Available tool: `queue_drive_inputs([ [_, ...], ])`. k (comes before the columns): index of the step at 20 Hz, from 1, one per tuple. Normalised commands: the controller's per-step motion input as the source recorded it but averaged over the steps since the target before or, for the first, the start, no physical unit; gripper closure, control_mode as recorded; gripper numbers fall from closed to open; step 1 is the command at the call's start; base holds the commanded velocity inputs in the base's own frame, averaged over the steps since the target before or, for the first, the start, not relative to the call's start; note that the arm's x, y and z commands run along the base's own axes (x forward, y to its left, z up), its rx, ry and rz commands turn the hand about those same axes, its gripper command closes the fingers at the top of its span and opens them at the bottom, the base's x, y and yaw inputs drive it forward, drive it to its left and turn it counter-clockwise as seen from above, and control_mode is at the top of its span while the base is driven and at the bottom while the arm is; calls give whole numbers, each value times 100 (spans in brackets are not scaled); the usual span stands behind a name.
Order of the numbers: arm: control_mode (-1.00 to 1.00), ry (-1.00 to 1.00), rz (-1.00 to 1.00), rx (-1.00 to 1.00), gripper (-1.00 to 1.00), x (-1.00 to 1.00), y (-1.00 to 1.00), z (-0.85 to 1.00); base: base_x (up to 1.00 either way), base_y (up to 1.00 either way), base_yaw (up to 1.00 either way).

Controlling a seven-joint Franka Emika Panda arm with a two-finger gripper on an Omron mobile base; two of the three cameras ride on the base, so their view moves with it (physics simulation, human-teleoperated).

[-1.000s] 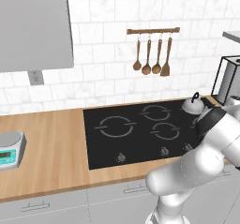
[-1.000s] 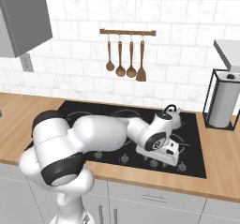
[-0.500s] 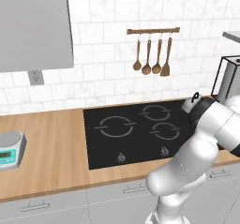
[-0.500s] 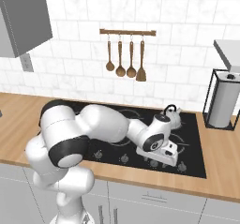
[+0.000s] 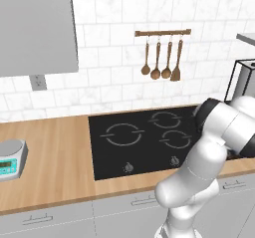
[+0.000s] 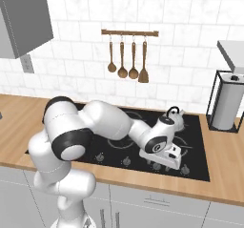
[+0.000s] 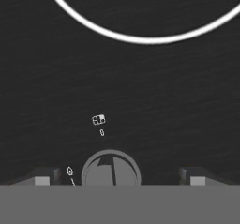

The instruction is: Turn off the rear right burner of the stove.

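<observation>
On the wooden counter (image 5: 55,152) the stove (image 6: 198,162) lies flat, its black glass set below the tiled wall, with a kettle (image 6: 174,118) standing on a rear burner (what it holds cannot be seen). The gripper (image 7: 115,176) hangs low over the knob row at the front edge, fingers spread wide on either side of one round knob (image 7: 111,168), not touching it. A burner ring (image 7: 140,28) curves beyond.

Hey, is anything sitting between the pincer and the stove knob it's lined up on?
Nothing visible. In the hand view the knob sits between the open pincer tips, with only bare stove glass around it.
</observation>
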Motion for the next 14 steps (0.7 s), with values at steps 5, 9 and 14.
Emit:
queue_drive_inputs([
  [5, -100, 0, 0, 0, -100, 0, 3, 0, 0, 0, 0],
  [9, -100, 0, 0, 0, 100, 0, 0, 0, 0, 0, 0],
  [14, -100, 0, 0, 0, 100, 0, 0, 0, 0, 0, 0],
])
